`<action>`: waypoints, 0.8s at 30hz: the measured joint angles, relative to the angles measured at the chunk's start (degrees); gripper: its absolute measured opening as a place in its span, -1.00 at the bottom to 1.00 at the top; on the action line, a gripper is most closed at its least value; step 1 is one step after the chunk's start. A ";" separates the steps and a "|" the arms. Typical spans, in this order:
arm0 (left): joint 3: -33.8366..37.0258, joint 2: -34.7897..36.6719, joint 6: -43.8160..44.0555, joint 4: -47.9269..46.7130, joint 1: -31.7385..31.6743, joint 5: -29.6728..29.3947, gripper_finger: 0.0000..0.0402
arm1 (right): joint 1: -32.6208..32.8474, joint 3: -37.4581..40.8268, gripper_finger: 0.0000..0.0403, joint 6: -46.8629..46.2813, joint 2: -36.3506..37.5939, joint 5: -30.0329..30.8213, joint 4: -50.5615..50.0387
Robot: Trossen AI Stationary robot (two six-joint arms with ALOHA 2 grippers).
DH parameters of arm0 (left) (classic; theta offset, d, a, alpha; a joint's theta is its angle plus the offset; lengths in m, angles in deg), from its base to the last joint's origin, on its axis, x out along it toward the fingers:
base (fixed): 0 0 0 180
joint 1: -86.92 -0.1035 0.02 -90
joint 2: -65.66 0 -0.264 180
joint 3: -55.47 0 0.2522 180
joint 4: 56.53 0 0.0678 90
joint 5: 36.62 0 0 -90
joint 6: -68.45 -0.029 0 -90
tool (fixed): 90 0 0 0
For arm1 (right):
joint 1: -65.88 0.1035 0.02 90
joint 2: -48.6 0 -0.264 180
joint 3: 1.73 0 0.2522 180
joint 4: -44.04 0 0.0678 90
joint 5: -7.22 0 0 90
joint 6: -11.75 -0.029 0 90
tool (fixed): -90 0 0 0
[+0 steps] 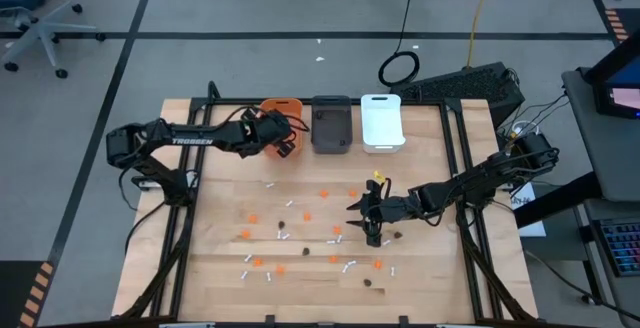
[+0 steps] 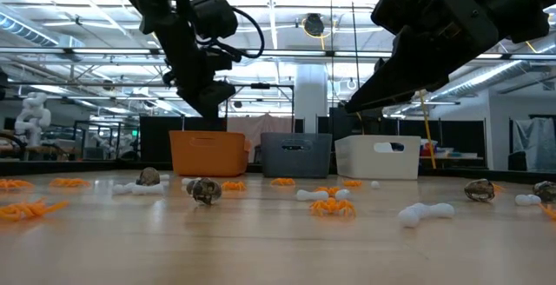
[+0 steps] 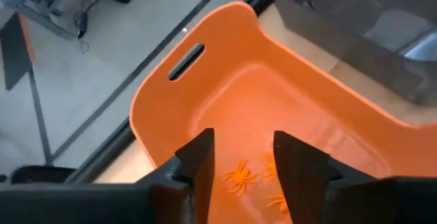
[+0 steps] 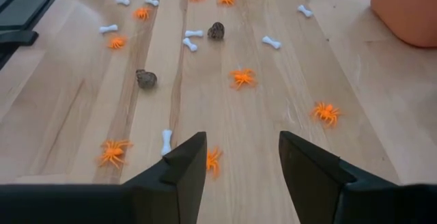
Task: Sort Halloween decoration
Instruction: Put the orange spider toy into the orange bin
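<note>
Halloween decoration lies scattered on the wooden table: orange spiders (image 4: pixel 242 78), white bones (image 4: pixel 272 42) and dark lumps (image 4: pixel 145 79). My left gripper (image 3: pixel 242 138) hangs open over the orange bin (image 1: pixel 283 108) at the far edge. Nothing is between its fingers, and a few orange spiders (image 3: pixel 239 176) lie on the bin's floor below. My right gripper (image 4: pixel 242 142) stands open above the table's middle right (image 1: pixel 372 223), tilted down. One orange spider (image 4: pixel 213 159) lies on the wood beneath its fingers, untouched.
A dark grey bin (image 1: pixel 331 123) and a white bin (image 1: pixel 381 121) stand in a row to the right of the orange one at the far edge. Black frame rails (image 1: pixel 462 168) run along the table's sides. Most of the pieces lie across the table's near half.
</note>
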 joint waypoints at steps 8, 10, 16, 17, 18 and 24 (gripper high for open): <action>-1.10 5.87 18.63 -16.56 13.02 -6.92 -0.21 | 0.73 0.00 -0.16 1.02 -0.02 -0.02 -1.19; -1.10 7.61 20.43 -18.56 18.24 -9.16 -0.21 | 0.83 0.00 -0.16 2.69 -0.02 -0.09 -1.18; -1.10 8.42 25.36 -18.93 32.03 -9.81 -0.20 | 0.76 0.00 -0.16 5.15 -0.02 -0.05 -0.07; -1.10 8.33 26.83 -18.83 34.05 -9.83 -0.20 | 0.76 0.00 -0.16 5.14 -0.02 -0.07 -0.01; -1.10 8.10 28.15 -18.75 35.97 -9.81 -0.20 | 0.76 0.00 -0.16 5.09 -0.03 -0.07 0.06; -1.10 6.50 35.04 -18.80 46.20 -9.68 -0.20 | 0.86 0.00 -0.16 4.55 -0.04 -0.07 0.13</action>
